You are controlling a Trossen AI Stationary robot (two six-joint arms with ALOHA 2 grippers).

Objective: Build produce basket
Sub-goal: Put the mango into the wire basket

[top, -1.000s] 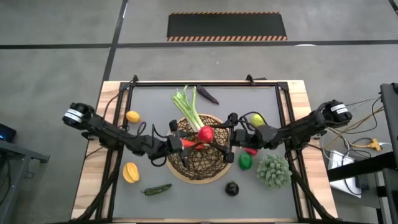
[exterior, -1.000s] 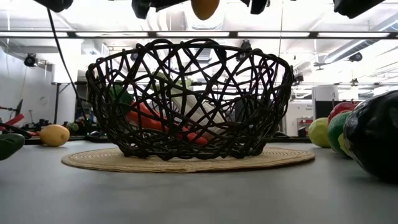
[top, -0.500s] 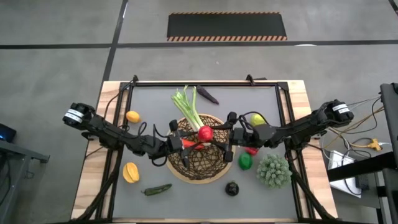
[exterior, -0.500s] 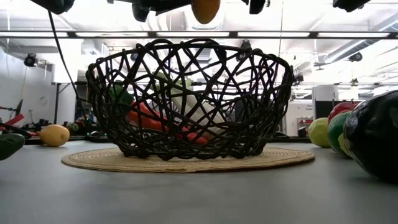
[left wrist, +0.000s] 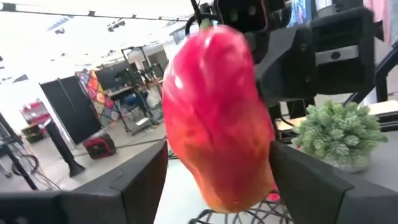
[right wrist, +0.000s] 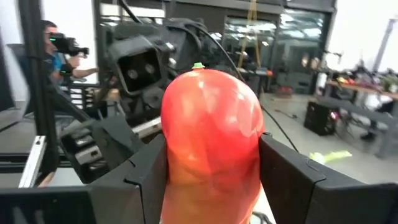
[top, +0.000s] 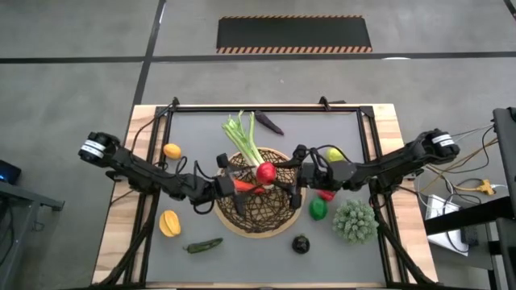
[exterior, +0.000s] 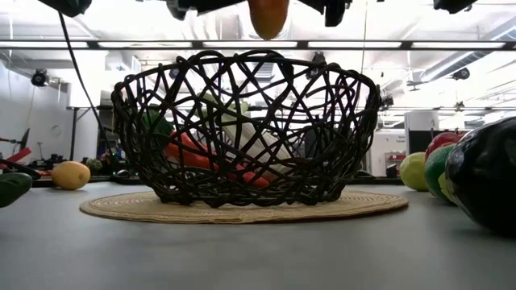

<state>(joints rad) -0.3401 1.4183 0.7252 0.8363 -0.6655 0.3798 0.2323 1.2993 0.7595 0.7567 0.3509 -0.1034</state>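
The dark wicker basket [top: 260, 216] sits on a round tan mat at the table's middle, with the leek [top: 243, 138] sticking out over its far rim and orange-red produce inside. A red pepper [top: 266, 171], red above and orange below, hangs over the basket, also visible as the pepper [exterior: 268, 14] in the low view. My right gripper [top: 284, 175] comes from the right and is shut on it. My left gripper [top: 239, 183] comes from the left and is open; in its wrist view the left gripper [left wrist: 217, 163] has a finger on each side of the pepper. My right gripper pinches the red pepper by its sides [right wrist: 252, 162] between the two fingers, coming level from the table's right. The pepper is upright, stem end up, lifted clear above the basket. My left gripper's fingers stand close beside the pepper [left wrist: 186, 155]; whether they touch it I cannot tell.
On the table's left lie a lemon [top: 172, 151], a yellow-orange fruit [top: 169, 223] and a green chili [top: 201, 246]. On the right are a lemon [top: 333, 155], a red pepper [top: 326, 195], a lime [top: 318, 209], a bushy green plant [top: 355, 219] and a dark round fruit [top: 301, 243]. A purple eggplant [top: 270, 123] lies at the far edge.
My left arm has barely moved. The pepper has stayed over the basket with my right gripper and has sunk slightly in the low view.
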